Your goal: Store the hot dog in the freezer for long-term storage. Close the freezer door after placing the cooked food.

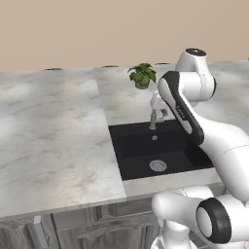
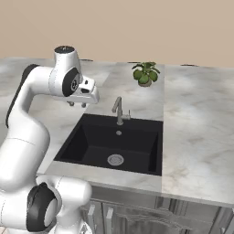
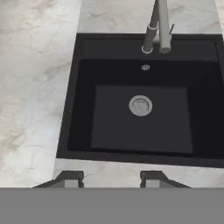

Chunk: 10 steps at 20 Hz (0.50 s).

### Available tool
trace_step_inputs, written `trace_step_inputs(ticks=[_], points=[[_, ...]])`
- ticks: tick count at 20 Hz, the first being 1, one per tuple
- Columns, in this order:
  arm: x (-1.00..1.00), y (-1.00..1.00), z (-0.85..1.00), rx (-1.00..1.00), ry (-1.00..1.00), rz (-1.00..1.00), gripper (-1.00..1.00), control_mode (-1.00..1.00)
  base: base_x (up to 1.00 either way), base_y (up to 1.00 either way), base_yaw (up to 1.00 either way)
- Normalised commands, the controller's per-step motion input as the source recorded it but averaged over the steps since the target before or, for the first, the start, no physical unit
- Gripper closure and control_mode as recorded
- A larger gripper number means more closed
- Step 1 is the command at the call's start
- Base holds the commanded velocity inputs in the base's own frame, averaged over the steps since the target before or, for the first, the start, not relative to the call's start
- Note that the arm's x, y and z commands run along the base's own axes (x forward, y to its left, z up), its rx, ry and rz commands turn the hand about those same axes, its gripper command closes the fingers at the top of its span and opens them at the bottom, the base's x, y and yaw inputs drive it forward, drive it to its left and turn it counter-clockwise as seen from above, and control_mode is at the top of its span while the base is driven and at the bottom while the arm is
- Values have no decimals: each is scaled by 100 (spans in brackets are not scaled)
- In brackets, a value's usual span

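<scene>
Marble surface [image 1: 53, 141] with a black sink [image 3: 140, 109] set in it; a potted plant [image 2: 146, 73] sits at 12 o'clock behind the tap [image 2: 119, 109]. My pincer [image 3: 111, 178] hangs over the sink's near rim, tips apart, seemingly holding nothing. I can't tell where the hot dog lies.

A kitchen — marble counter [image 1: 53, 141], black sink [image 3: 140, 43], faucet [image 2: 118, 109], cabinets below.

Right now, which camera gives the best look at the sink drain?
The hand view: it looks straight down on the drain, central and large in the black sink. Both base views show it smaller and at a slant, with the arm crossing the sink's right side in the left one.
</scene>
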Motion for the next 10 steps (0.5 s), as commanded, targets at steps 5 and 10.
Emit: trace_step_inputs(ticks=[5,10], points=[[-20,0,0,0,0,0,-100,-100,0,0,0],[-26,1,0,-1,13,-2,-100,-100,0,0,0]])
